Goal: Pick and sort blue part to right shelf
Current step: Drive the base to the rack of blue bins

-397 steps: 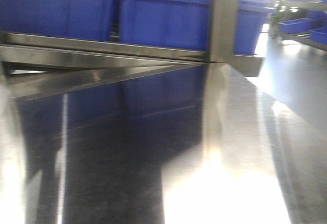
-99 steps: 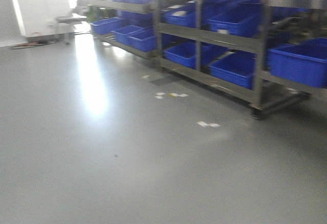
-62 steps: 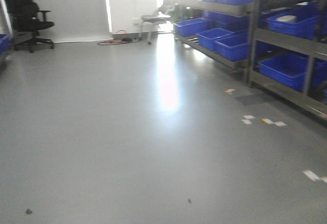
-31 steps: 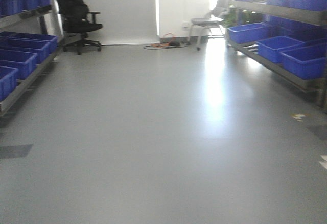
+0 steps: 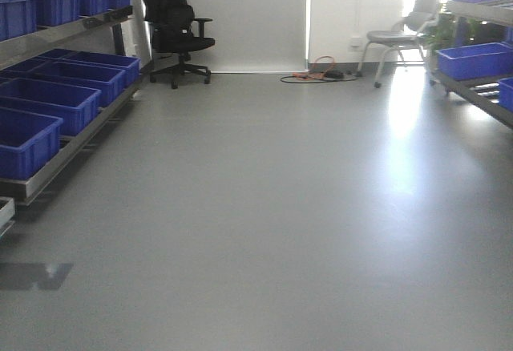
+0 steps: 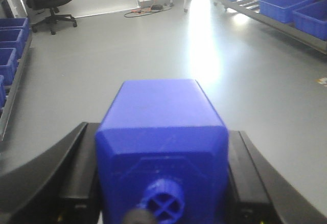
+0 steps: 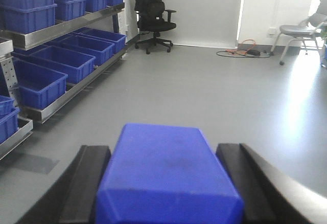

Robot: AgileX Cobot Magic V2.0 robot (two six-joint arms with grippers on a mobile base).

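While the grey floor (image 5: 272, 207) fills my front view, I read the left rack (image 5: 56, 38) of blue bins along one side and the right shelf (image 5: 479, 94) at the opposite edge, well apart. The left gripper (image 6: 162, 193) clamps a blue part (image 6: 161, 127) between both fingers. The right gripper (image 7: 168, 198) clamps a second blue part (image 7: 166, 168) in the same way.

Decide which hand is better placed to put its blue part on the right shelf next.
Left, marginally. The left hand, shut on its blue part, points toward the right shelf; the right hand, holding another blue part, faces the left rack. Both are far off.
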